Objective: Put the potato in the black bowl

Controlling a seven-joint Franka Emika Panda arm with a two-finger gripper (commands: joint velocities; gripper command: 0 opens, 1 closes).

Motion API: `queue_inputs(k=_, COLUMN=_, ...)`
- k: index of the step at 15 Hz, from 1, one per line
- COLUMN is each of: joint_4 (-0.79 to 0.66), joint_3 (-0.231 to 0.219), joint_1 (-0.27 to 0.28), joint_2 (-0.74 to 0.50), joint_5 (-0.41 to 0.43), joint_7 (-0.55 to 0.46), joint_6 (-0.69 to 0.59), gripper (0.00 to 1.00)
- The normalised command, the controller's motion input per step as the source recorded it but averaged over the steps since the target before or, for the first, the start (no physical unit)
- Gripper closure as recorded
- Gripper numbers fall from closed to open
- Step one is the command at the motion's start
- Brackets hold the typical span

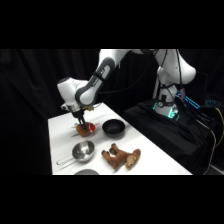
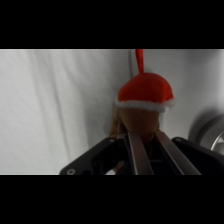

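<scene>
The gripper rises from the bottom edge with its two metal fingers set on either side of the potato's brown lower part. The potato's red, white-trimmed top stands above them on the white table. A steel bowl's rim curves in at the right edge.

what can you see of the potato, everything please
The potato is a small, soft-looking brown lump with a red cap edged by a pale band. It sits on the white table, just left of the black bowl and apart from it. The tool is down over it, its two fingers flanking the brown body; whether they grip it cannot be told.
</scene>
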Motion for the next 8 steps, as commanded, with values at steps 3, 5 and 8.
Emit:
queue_inputs(k=3, joint_4=-0.38, joint_3=-0.052, joint_1=0.055, joint_2=-0.59, joint_5=-0.015, joint_7=-0.07, joint_6=-0.24, gripper=0.93)
queue_inputs(k=5, joint_4=-0.57, joint_3=-0.077, joint_1=0.094, joint_2=-0.68, joint_5=-0.061, joint_7=-0.03, joint_6=-0.15, gripper=0.93)
queue_inputs(k=8, joint_4=-0.75, joint_3=-0.082, joint_1=0.112, joint_2=-0.71, joint_5=-0.089, joint_7=-0.01, joint_6=0.00, gripper=0.93)
